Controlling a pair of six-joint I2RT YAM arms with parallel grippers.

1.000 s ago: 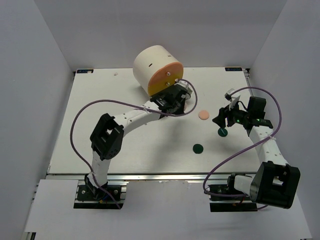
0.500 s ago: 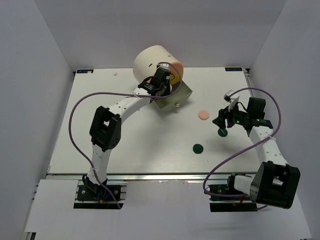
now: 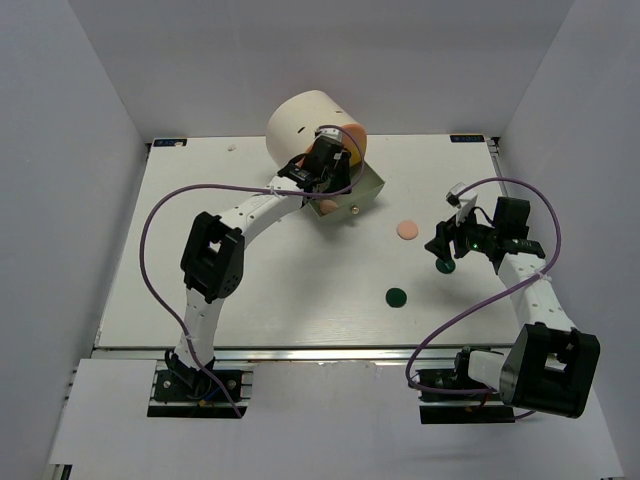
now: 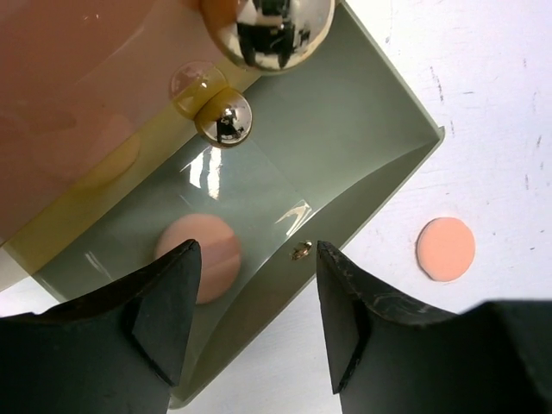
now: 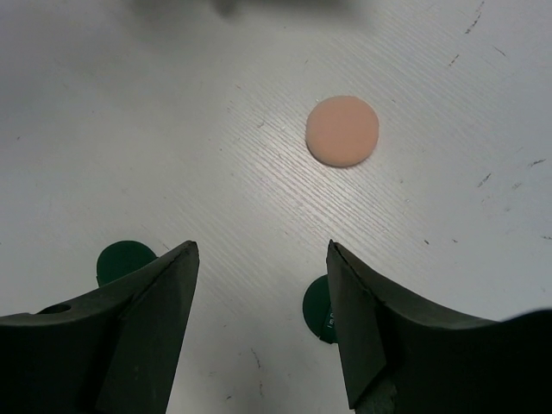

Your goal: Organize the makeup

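The left gripper (image 4: 254,259) is held open over the drawer (image 4: 371,164), where one peach disc (image 4: 217,254) is laid. The right gripper (image 5: 261,254) is spread open above two dark green discs (image 5: 121,257) on the table (image 5: 172,86).

One peach disc (image 4: 198,259) lies in the drawer (image 4: 371,164), another peach disc (image 3: 406,230) and two green discs (image 3: 397,297) (image 3: 446,265) on the table (image 3: 200,260)

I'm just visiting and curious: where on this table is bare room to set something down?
Widest bare patch: the table's left side, between its left edge and the left arm. Also the far right corner beyond the right hand. Crowded: around the open drawer, loose peach disc and green discs.
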